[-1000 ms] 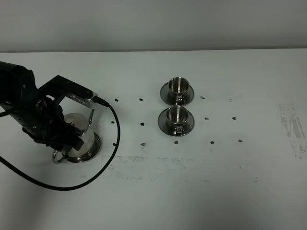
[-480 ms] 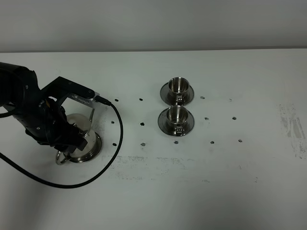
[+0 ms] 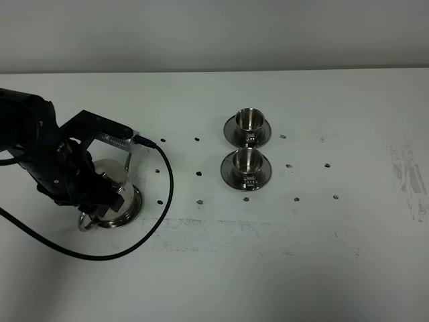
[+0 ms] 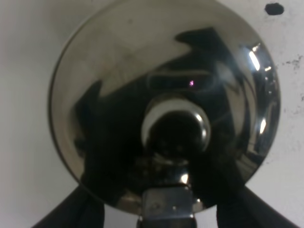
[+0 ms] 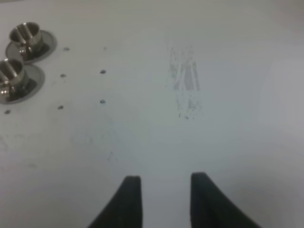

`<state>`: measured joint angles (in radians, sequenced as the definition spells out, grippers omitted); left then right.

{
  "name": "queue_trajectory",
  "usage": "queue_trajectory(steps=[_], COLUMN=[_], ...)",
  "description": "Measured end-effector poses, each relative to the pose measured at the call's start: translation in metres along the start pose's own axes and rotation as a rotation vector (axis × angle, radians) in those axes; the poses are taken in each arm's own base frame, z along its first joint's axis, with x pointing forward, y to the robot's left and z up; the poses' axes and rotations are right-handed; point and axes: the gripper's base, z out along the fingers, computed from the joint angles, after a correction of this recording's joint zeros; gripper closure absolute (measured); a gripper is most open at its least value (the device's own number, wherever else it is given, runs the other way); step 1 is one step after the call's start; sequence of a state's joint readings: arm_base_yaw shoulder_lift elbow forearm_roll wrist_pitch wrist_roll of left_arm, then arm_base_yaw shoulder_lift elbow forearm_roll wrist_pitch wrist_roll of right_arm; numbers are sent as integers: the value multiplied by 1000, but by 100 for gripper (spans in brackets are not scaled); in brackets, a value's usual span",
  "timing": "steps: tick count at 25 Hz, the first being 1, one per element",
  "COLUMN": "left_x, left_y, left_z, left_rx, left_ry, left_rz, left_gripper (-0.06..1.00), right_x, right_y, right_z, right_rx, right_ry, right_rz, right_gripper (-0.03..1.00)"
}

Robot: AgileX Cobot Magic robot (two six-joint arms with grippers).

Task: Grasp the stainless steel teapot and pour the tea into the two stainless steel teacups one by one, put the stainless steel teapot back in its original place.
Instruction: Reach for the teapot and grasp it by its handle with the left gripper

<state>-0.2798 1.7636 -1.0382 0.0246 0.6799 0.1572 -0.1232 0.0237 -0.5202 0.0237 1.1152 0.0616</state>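
The stainless steel teapot (image 3: 119, 196) stands on its round steel tray (image 3: 136, 203) at the left of the table, with its loop handle (image 3: 83, 220) towards the front. My left gripper (image 3: 99, 198) hangs right over it. In the left wrist view the domed lid (image 4: 118, 61) and knob (image 4: 176, 129) fill the picture, and the dark fingers (image 4: 71, 216) stand wide apart on either side of the handle mount (image 4: 168, 209), open. The two stainless steel teacups (image 3: 249, 121) (image 3: 246, 161) sit on saucers mid-table. No tea shows. My right gripper (image 5: 164, 179) hovers over bare table, its fingers apart and holding nothing.
A black cable (image 3: 151, 228) loops from the left arm across the table in front of the teapot. Small dark marks (image 3: 199, 174) dot the white table between pot and cups. A scuffed grey patch (image 3: 410, 181) lies near the right edge.
The left arm has edged slightly to the right over the teapot and its cable loop has swung out a little. The teapot has shifted slightly to the right; the cups have not moved.
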Motion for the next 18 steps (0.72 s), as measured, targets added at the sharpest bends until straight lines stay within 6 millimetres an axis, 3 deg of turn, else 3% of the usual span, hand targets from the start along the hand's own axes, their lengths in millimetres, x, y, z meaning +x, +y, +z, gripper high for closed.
queue_trajectory(steps=[4,7,8,18], left_x=[-1,-1,-1,1], left_y=[0,0,0,1], left_z=[3,3,3,-3], left_rx=[1,-2,-6,-15], left_ry=[1,2,1,0], left_rz=[-9,-7,-3,5], left_gripper=[49,71,74,74], right_x=[0,0,0,0], right_y=[0,0,0,0], right_z=[0,0,0,0], right_rx=[0,0,0,0], right_ry=[0,0,0,0], right_rz=[0,0,0,0], right_gripper=[69,69,69,69])
